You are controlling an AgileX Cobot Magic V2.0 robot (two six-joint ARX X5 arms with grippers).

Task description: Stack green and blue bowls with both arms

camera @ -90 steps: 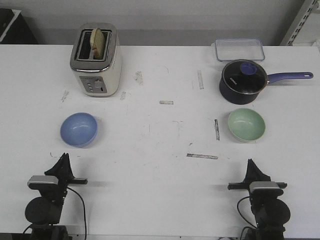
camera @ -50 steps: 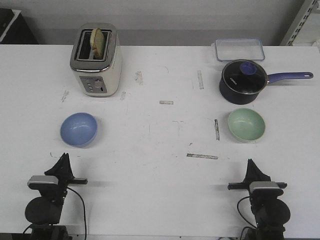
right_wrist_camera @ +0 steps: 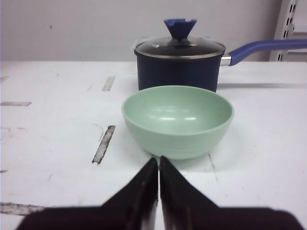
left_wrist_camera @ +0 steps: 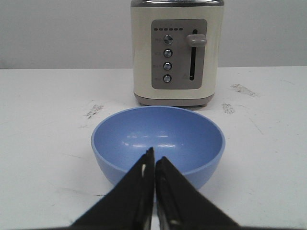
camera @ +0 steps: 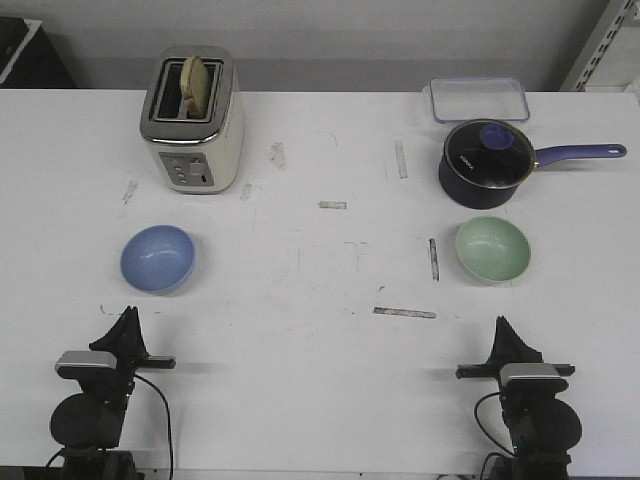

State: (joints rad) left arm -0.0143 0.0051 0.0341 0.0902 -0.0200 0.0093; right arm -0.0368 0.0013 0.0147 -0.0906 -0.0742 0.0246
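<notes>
Bright, even overhead light — soft shadows, sharp focus, faint glare on the white table [camera: 300, 300].

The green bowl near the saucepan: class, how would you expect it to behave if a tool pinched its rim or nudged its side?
The green bowl looks rigid, so it probably keeps its shape when pinched. Its smooth matte wall may slip between thin fingers. The rounded underside narrows toward the table, so a side nudge would likely rock or slide it rather than topple it.
</notes>
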